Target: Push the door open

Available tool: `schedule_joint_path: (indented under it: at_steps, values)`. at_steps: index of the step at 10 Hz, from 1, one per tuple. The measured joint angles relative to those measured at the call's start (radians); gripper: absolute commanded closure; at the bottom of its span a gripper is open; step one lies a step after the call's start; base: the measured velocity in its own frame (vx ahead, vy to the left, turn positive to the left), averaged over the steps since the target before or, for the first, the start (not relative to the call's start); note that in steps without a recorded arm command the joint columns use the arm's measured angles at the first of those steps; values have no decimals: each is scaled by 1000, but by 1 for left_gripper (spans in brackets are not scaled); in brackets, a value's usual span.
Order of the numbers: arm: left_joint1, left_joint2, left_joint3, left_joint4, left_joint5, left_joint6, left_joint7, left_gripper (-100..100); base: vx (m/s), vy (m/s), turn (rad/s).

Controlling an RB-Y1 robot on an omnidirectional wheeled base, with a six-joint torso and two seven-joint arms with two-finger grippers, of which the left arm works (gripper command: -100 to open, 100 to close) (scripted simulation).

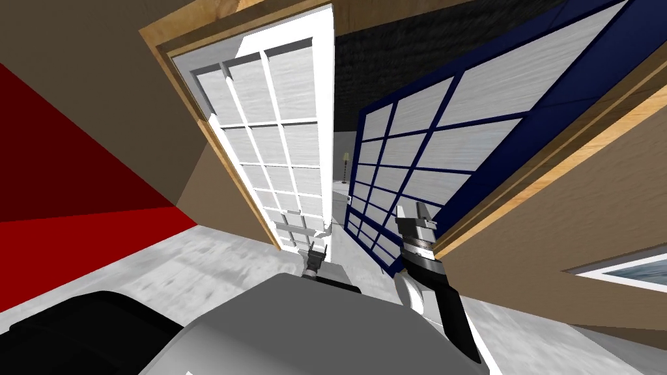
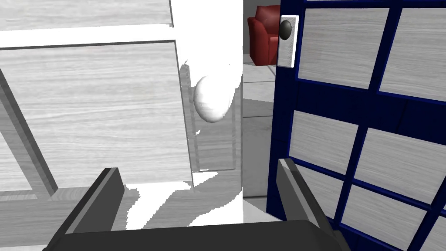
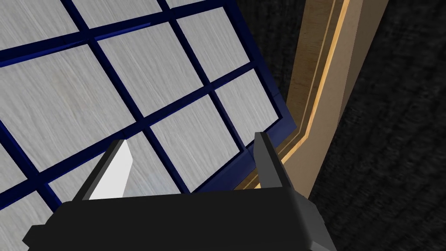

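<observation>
The blue door (image 1: 449, 137) stands ajar on my right, angled off from the white door (image 1: 280, 143) on my left, with a gap between them. My right claw (image 3: 191, 139), fingers spread, is close to the blue door's grey panes near the wooden frame (image 3: 322, 78); whether it touches, I cannot tell. My left claw (image 2: 197, 167), also spread, faces the white door's pale knob (image 2: 212, 98). Through the gap sits a red armchair (image 2: 263, 39), past the blue door's dark knob (image 2: 285, 29).

Gap (image 1: 340, 192) between white door (image 1: 273, 150), blue door (image 1: 423, 150)
</observation>
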Motion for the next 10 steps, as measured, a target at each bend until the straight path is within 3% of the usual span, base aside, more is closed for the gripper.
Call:
schedule_joint_path:
  at_steps: [8,9,10]
  values:
    - [-25,0,18,43,8,-19,23,-100,180,-16,-24]
    - [-25,0,19,43,8,-19,24,100,-12,6,17]
    - [-25,0,19,43,8,-20,23,100,-30,3,-21]
